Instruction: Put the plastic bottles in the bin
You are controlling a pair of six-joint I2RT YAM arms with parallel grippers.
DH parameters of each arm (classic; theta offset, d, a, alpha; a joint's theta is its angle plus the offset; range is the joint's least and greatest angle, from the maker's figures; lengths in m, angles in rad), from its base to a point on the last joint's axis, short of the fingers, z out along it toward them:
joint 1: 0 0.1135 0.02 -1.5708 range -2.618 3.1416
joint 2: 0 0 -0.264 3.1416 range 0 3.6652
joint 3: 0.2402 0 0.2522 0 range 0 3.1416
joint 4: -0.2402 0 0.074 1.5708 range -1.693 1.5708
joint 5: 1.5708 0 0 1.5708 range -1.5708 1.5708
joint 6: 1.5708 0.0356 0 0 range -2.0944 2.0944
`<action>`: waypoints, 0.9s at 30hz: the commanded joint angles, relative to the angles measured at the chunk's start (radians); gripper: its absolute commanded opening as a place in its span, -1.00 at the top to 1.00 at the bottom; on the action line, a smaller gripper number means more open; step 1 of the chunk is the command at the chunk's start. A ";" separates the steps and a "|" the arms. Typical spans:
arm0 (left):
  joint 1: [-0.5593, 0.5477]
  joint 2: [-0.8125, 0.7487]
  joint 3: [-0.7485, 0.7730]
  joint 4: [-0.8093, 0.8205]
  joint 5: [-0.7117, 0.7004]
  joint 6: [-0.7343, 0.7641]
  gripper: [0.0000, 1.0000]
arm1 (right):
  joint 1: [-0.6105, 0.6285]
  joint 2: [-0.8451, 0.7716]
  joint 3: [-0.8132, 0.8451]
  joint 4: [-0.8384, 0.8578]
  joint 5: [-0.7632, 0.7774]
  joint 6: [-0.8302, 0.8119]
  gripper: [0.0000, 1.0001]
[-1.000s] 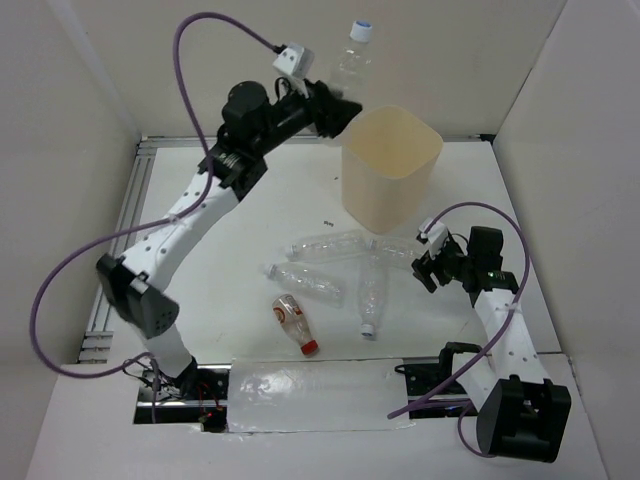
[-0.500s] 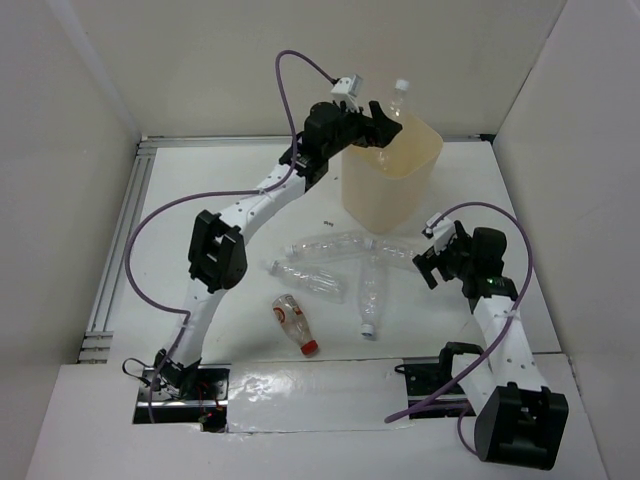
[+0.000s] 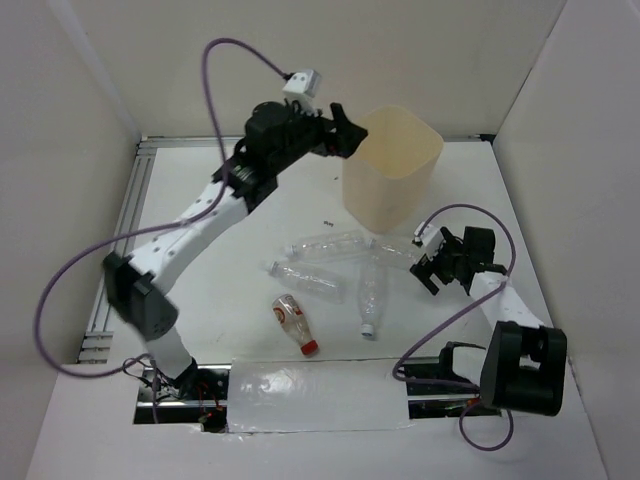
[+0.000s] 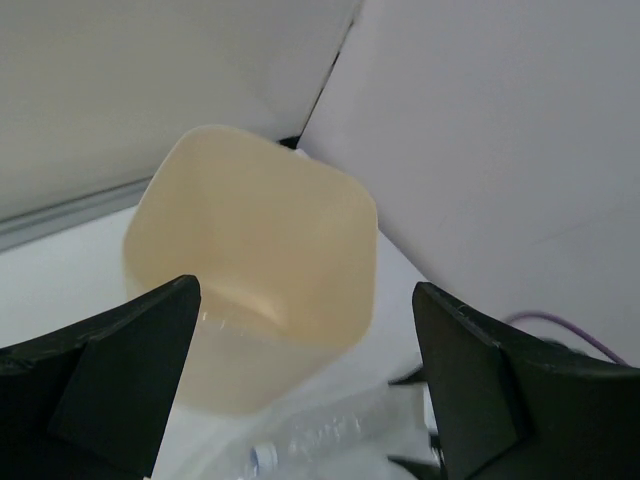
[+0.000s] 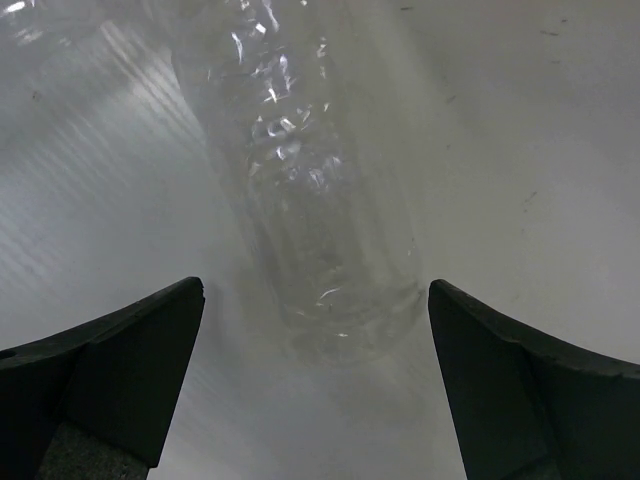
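The cream-beige bin [image 3: 392, 170] stands at the back of the table, and the left wrist view looks down into it [image 4: 260, 230]; its contents are too faint to make out. My left gripper [image 3: 345, 135] hangs open and empty just left of the bin's rim [image 4: 305, 290]. Several clear plastic bottles [image 3: 325, 245] lie in a cluster in front of the bin, with a red-capped one [image 3: 295, 322] nearest the front. My right gripper [image 3: 430, 270] is open low over the table, and the base of a clear bottle [image 5: 310, 200] lies just ahead of its fingertips [image 5: 315, 290].
White walls close in the table at the back and on both sides. A metal rail [image 3: 125, 235] runs along the left edge. A purple cable [image 3: 225, 60] loops above the left arm, and another purple cable [image 3: 470, 215] arcs over the right.
The left gripper carried a white-capped bottle over the bin, opened and let it go, then drew back to the left, empty. The right gripper opened wider and shifted slightly toward the bottles.
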 commanded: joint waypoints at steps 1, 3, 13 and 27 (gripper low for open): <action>0.000 -0.268 -0.267 -0.117 -0.110 0.059 -1.00 | -0.008 0.079 0.060 0.076 -0.022 -0.116 -1.00; 0.000 -0.449 -0.519 -0.160 -0.151 -0.009 -1.00 | -0.008 0.151 0.078 0.076 -0.034 -0.189 -1.00; -0.063 -0.897 -1.188 -0.274 -0.262 -0.423 -1.00 | -0.008 0.329 0.197 -0.215 -0.135 -0.501 -0.02; -0.072 -0.764 -1.141 -0.294 -0.274 -0.490 -1.00 | -0.091 -0.131 0.433 -0.738 -0.445 -0.579 0.42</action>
